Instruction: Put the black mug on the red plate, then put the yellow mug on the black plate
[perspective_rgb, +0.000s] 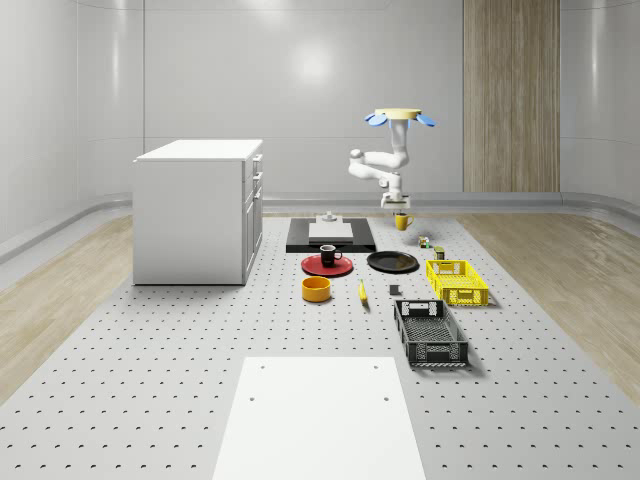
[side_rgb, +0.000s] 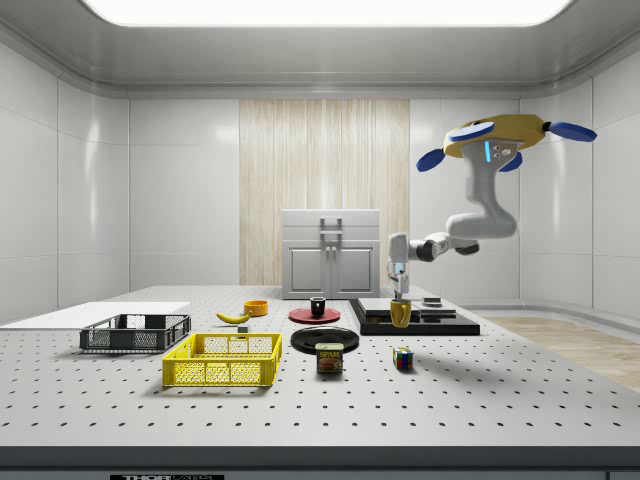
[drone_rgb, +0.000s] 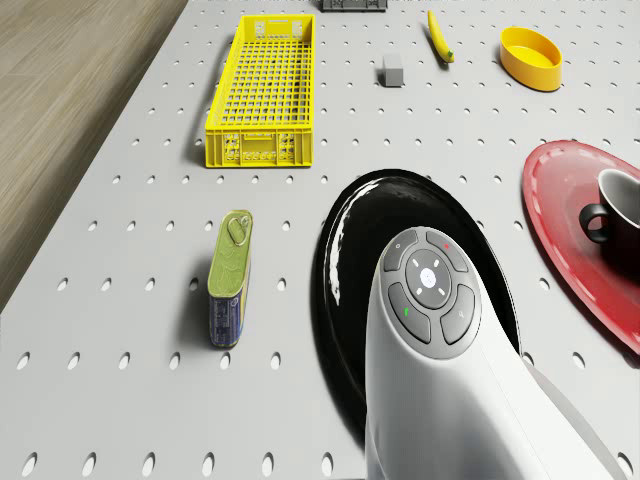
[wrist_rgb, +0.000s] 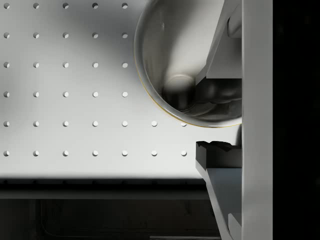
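your drone (side_rgb: 505, 140) hovers above the far side of the worktop (perspective_rgb: 150, 400), its arm (perspective_rgb: 378, 167) bent down and the pincer (perspective_rgb: 397, 207) pinching the yellow mug (perspective_rgb: 402, 221) by its rim. in the wrist view one finger (wrist_rgb: 220, 45) sits inside the mug's bowl and the other (wrist_rgb: 217, 155) presses the outside of the wall. in the side view the mug hangs just off the surface, in front of the black slab (side_rgb: 420, 322).

in the whole-scene view the black plate (perspective_rgb: 392, 262) lies at about 7 o'clock from the held mug, near it but apart. the black mug (perspective_rgb: 329, 256) already stands on the red plate (perspective_rgb: 322, 266), which sits just beside the black plate at its 9 o'clock.

in the drone view you see the arm's wrist over the black plate, the spam can (drone_rgb: 230, 278) at the plate's 9 o'clock, and the yellow crate (drone_rgb: 265, 92), banana (drone_rgb: 439, 37) and yellow bowl (drone_rgb: 531, 57) further off.
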